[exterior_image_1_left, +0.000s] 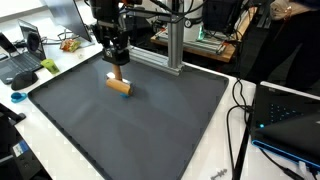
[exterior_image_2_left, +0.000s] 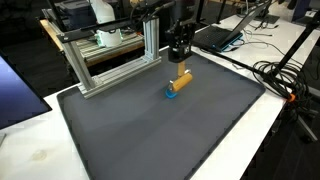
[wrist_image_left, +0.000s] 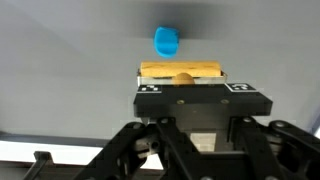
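Roller (wrist_image_left: 180, 70): pale tan wood, smooth, matt.
Blue piece (wrist_image_left: 166, 41), at 12 o'clock of the roller in the wrist view: plastic-looking, smooth, slight sheen.
Mat (exterior_image_1_left: 130, 130): dark grey, matt, cloth-like.
Tabletop (exterior_image_2_left: 30, 150): white, smooth.
Frame (exterior_image_2_left: 110, 65), at 10 o'clock in an exterior view: bare aluminium, satin.
Claw (wrist_image_left: 181, 82): black, matt; plastic or metal not determinable.

No readable text in any view

No word, number or brand can be read. In the wrist view, two small black-and-white patterned marks (wrist_image_left: 150, 88) sit on the gripper (wrist_image_left: 182, 78), but they are patterns and not letters. In an exterior view, a small pale label is on the dark object at the lower left; it is too small to read.
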